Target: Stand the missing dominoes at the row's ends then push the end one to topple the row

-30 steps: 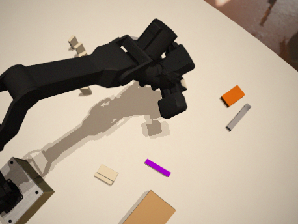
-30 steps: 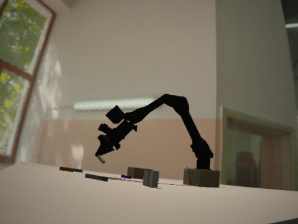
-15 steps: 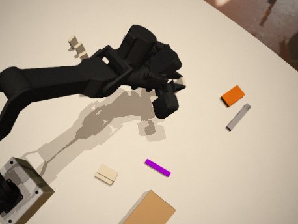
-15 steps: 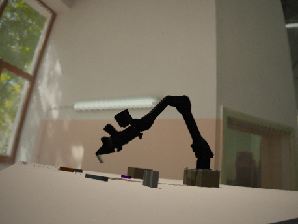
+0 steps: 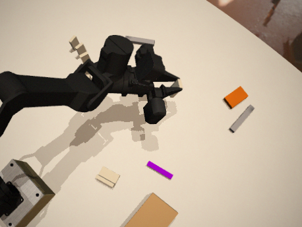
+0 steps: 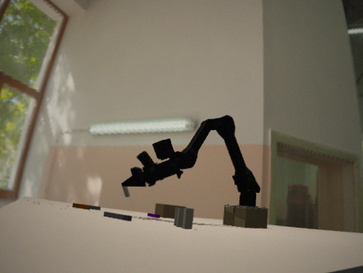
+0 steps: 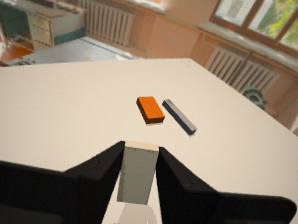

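Observation:
My gripper (image 5: 180, 84) (image 6: 124, 185) (image 7: 141, 149) is shut on a cream domino (image 5: 178, 84) (image 6: 126, 191) (image 7: 137, 175), held by one end high above the table, its long side hanging slightly tilted. Cream dominoes stand in a spaced row at the upper left of the top view: one domino (image 5: 74, 41), a second (image 5: 80, 49) and a third (image 5: 84, 56). The arm crosses over the row's lower part and hides what stands there. In the exterior view the standing dominoes (image 6: 187, 218) overlap. Another cream piece (image 5: 109, 175) lies flat near the base.
An orange block (image 5: 235, 97) (image 6: 81, 205) (image 7: 150, 109) lies beside a grey bar (image 5: 241, 119) (image 7: 180, 117). Another grey bar (image 5: 141, 40) (image 6: 117, 216) lies behind the gripper. A purple bar (image 5: 159, 169) (image 6: 154, 215) and a tan box (image 5: 153, 211) (image 6: 166, 209) are near the flat piece.

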`<move>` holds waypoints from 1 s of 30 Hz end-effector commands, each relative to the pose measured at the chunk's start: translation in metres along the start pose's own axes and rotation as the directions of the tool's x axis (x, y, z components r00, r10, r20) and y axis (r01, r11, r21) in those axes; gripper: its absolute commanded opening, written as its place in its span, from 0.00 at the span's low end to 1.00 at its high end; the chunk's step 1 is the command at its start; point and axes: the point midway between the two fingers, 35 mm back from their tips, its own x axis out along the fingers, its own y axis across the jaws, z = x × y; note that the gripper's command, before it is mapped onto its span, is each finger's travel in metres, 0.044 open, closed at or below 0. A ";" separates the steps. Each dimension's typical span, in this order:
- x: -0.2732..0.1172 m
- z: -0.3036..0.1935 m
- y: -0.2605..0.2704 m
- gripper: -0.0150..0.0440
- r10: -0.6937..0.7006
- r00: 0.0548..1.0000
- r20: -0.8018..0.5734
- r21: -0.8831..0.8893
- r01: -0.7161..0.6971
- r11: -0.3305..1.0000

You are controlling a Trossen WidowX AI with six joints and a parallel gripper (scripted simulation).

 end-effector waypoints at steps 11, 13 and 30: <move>-0.034 0.001 -0.016 0.44 -0.050 0.983 0.176 0.050 0.041 0.998; -0.040 0.001 -0.019 0.44 -0.058 0.978 0.199 0.060 0.047 0.997; -0.079 -0.001 -0.044 0.44 -0.116 0.939 0.323 0.136 0.075 0.988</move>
